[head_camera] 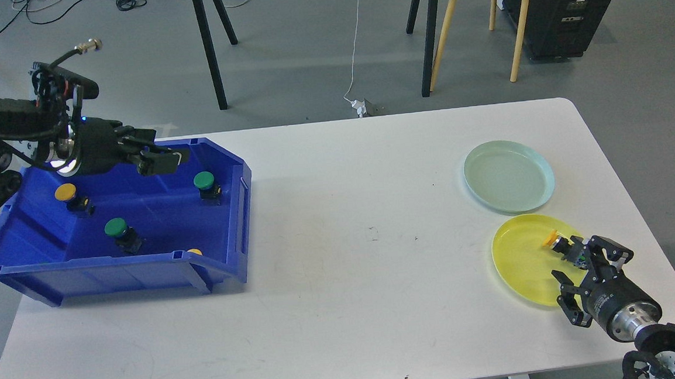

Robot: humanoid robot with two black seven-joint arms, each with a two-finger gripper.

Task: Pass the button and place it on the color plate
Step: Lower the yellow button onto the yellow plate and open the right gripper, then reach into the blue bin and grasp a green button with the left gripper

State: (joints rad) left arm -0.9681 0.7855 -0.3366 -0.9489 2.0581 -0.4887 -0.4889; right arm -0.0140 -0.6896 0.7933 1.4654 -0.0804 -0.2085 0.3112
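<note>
Yellow button (553,239) lying in yellow plate (517,260).
Right pincer (589,263) spread wide, holding nothing, just beside it. Left pincer (157,156) over blue bin (225,266); opening unclear.

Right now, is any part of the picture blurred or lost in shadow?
Head view: sharp and evenly lit; soft shadow beside the blue bin; the left pincer is dark, fingers hard to separate; the yellow button on the yellow plate is small but clear.

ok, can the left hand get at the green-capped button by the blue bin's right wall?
Probably yes. The left hand hovers over the open-topped blue plastic bin, and the green-capped button stands just beyond it with nothing on top or between them.
</note>
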